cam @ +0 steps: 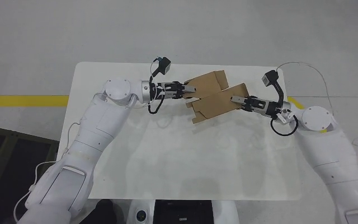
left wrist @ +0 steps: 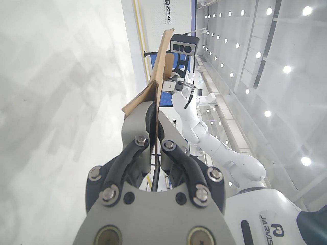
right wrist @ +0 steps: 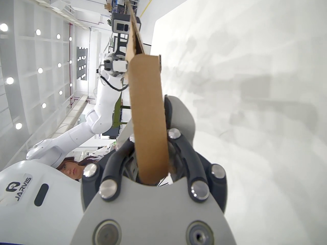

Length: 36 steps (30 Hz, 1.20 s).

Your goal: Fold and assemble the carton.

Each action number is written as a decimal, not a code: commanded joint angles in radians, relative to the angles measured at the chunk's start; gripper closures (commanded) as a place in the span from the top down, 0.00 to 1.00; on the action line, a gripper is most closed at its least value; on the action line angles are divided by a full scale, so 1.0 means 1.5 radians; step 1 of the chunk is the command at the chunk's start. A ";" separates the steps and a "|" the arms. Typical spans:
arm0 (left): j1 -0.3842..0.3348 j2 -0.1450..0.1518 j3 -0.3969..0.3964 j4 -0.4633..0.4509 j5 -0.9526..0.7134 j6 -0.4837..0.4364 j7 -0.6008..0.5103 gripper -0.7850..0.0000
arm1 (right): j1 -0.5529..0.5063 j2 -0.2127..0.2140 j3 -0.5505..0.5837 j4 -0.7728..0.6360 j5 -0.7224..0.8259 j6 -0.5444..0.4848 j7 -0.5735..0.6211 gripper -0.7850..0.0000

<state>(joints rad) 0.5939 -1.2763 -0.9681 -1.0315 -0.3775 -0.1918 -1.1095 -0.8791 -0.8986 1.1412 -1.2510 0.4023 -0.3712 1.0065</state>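
Carton (cam: 215, 95), brown cardboard not yet formed into a box, is held over the far middle of the white tabletop (cam: 168, 168), its left edge pinched by the left end effector (cam: 190, 89) and its right edge pinched by the right end effector (cam: 236, 99)

I see the carton (cam: 215, 95) is brown matt cardboard, with a rough corrugated edge where it is cut. The left gripper (left wrist: 153, 113) and the right gripper (right wrist: 150, 113) have smooth matt grey fingers (left wrist: 132, 126), black rubber-like pads (left wrist: 149, 118) and shiny metal screws (left wrist: 140, 140). The table (cam: 168, 162) is white, smooth and a little glossy.
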 commanded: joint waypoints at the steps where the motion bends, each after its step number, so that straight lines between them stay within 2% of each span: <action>1: 0.000 0.000 -0.002 -0.001 -0.003 -0.001 -0.005 0.00 | -0.002 0.003 0.009 0.003 -0.025 -0.001 -0.010 1.00; 10: 0.001 0.003 -0.003 -0.011 0.018 -0.019 -0.024 0.00 | -0.028 0.022 0.091 -0.018 -0.088 -0.028 -0.051 1.00; 14: 0.003 0.004 0.001 -0.016 0.032 -0.026 -0.038 0.00 | -0.030 0.025 0.101 -0.059 -0.049 -0.080 0.025 1.00; 21: 0.003 0.005 0.011 -0.025 0.044 -0.064 -0.084 0.00 | 0.014 0.011 0.032 -0.060 0.061 -0.116 0.179 1.00; 25: 0.004 0.005 0.016 -0.022 0.053 -0.096 -0.102 0.00 | 0.034 0.005 -0.005 -0.054 0.069 -0.100 0.195 1.00; 27: 0.003 0.006 0.019 -0.022 0.055 -0.112 -0.116 0.00 | 0.041 0.002 -0.023 -0.056 0.082 -0.097 0.198 0.93; 29: 0.004 0.006 0.022 -0.023 0.050 -0.125 -0.130 0.00 | 0.047 0.000 -0.038 -0.055 0.096 -0.097 0.198 0.91; 36: 0.005 0.005 0.023 -0.029 0.020 -0.137 -0.151 0.00 | 0.068 -0.008 -0.089 -0.046 0.135 -0.097 0.198 0.89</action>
<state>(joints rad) 0.6012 -1.2685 -0.9335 -1.0731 -0.3423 -0.3972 -1.3345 -0.7793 -0.9094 1.0143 -1.3212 0.5992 -0.5162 1.3040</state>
